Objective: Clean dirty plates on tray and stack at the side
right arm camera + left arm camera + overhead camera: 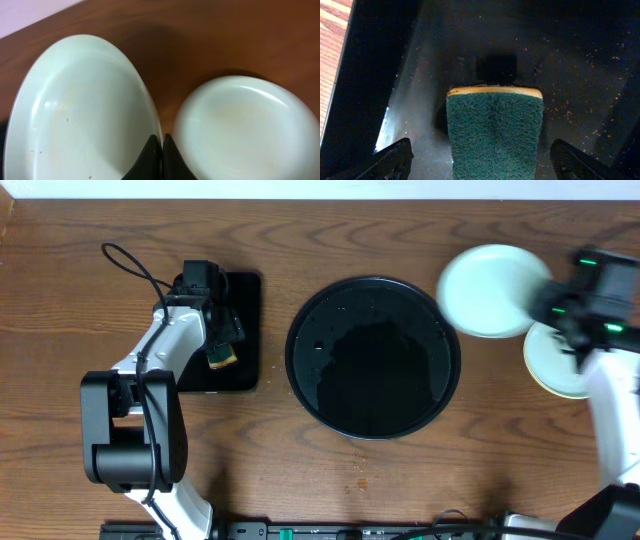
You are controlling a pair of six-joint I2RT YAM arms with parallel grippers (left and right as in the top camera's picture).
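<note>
The round black tray sits mid-table with no plate on it. My right gripper is shut on the rim of a pale mint plate and holds it to the right of the tray. In the right wrist view the fingers pinch that plate's rim, and it carries a few tiny brown specks. A second pale plate lies on the table below it and also shows in the right wrist view. My left gripper is open, one finger on either side of a green sponge.
The sponge lies on a small rectangular black tray at the left, under the left arm. Bare wooden table lies in front of the round tray. Only two plates show.
</note>
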